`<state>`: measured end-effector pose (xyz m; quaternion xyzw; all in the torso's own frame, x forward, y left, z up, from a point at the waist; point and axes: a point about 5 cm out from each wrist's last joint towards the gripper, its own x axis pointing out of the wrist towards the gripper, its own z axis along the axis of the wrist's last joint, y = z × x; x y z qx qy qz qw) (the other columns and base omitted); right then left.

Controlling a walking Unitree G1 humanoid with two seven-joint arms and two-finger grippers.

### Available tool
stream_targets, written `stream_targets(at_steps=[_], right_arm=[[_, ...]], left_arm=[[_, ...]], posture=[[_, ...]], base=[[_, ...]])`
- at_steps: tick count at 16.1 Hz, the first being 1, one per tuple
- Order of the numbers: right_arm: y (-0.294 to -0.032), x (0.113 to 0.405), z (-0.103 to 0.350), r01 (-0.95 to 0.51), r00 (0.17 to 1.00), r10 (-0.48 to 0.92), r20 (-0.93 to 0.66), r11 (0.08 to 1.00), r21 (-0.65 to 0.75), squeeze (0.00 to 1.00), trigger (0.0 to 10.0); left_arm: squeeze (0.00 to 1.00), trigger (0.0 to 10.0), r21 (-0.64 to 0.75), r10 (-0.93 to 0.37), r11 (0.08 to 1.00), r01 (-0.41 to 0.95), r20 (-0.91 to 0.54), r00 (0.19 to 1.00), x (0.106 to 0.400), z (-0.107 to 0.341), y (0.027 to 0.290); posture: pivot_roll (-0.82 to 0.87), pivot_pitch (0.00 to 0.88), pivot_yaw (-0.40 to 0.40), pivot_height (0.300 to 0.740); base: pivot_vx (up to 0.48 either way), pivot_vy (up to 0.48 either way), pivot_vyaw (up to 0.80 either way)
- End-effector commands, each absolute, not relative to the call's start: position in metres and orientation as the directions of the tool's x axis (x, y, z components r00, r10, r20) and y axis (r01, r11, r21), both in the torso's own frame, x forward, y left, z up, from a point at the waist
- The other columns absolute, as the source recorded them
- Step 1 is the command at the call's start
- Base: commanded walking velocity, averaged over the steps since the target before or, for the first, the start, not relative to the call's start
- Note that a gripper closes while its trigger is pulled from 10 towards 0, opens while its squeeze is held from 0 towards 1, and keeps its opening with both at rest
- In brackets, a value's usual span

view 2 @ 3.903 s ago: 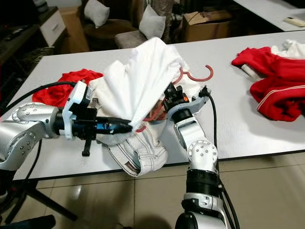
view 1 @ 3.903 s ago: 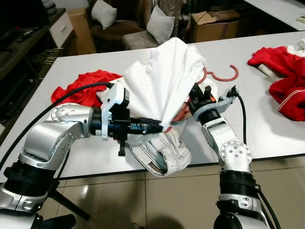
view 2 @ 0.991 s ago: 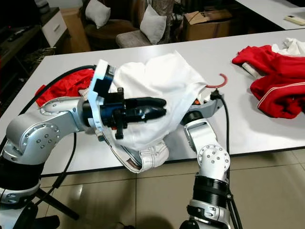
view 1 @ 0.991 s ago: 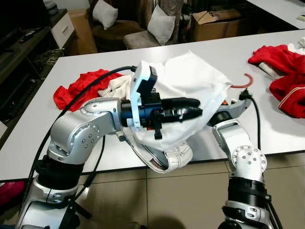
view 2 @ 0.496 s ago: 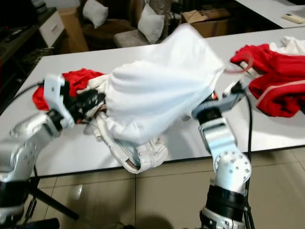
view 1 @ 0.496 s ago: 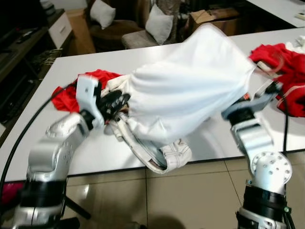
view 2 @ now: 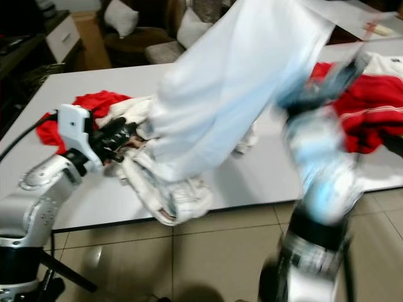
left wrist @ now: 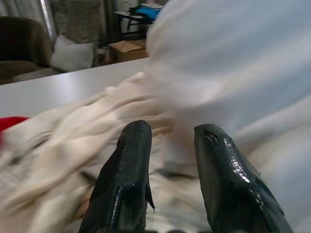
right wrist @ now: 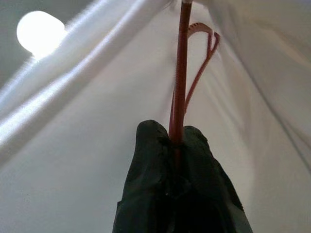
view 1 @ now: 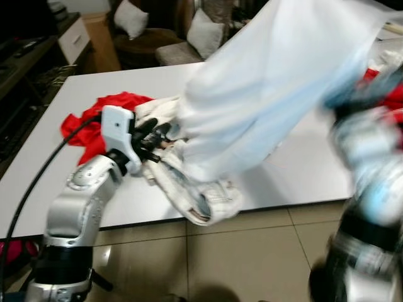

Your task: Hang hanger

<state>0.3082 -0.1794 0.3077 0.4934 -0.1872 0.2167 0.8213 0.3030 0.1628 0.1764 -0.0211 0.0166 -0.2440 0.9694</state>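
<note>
We held our left arm [view 1: 79, 201] bent at the elbow, the forearm angled up from beside our body toward the table edge, its wrist turned inward. Our left gripper [left wrist: 167, 141] had its two black fingers [left wrist: 127, 179] apart, with a clear gap between the tips, and nothing was caught between them. Our right arm [view 2: 321, 170] rose on the right side, heavily blurred, so we could not make out its joints in the eye views. Our right gripper [right wrist: 176, 138] had its fingers pressed together on the red hanger [right wrist: 183, 73], clamping its thin bar between the tips.
</note>
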Motion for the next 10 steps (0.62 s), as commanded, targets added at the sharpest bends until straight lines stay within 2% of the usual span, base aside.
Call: stream_targets(at_steps=[1,3,6,10], right_arm=[[-0.181,0.301,0.325,-0.597,0.793,0.171,0.584,0.404,0.693,0.00,10.0],[-0.185,0.298,0.342,-0.629,0.764,0.196,0.614,0.434,0.644,0.00,10.0],[-0.189,0.296,0.344,-0.618,0.773,0.206,0.600,0.459,0.639,0.00,10.0],[-0.185,0.286,0.314,-0.571,0.820,0.260,0.511,0.450,0.687,0.00,10.0]], left_arm=[[0.00,10.0,-0.028,-0.463,0.886,0.463,-0.019,0.886,0.303,0.179,0.164],[0.00,10.0,-0.026,-0.464,0.886,0.464,-0.015,0.886,0.304,0.179,0.161],[0.00,10.0,-0.024,-0.467,0.884,0.466,-0.013,0.884,0.303,0.178,0.160],[0.00,10.0,-0.016,-0.464,0.886,0.464,-0.016,0.886,0.302,0.178,0.162]], posture=[[-0.13,0.000,0.094,0.740],[-0.13,0.000,0.094,0.740],[-0.13,0.000,0.094,0.740],[-0.13,0.000,0.093,0.740]], base=[[0.000,-0.251,0.00],[0.000,-0.257,0.00],[0.000,-0.251,0.00],[0.000,0.000,0.00]])
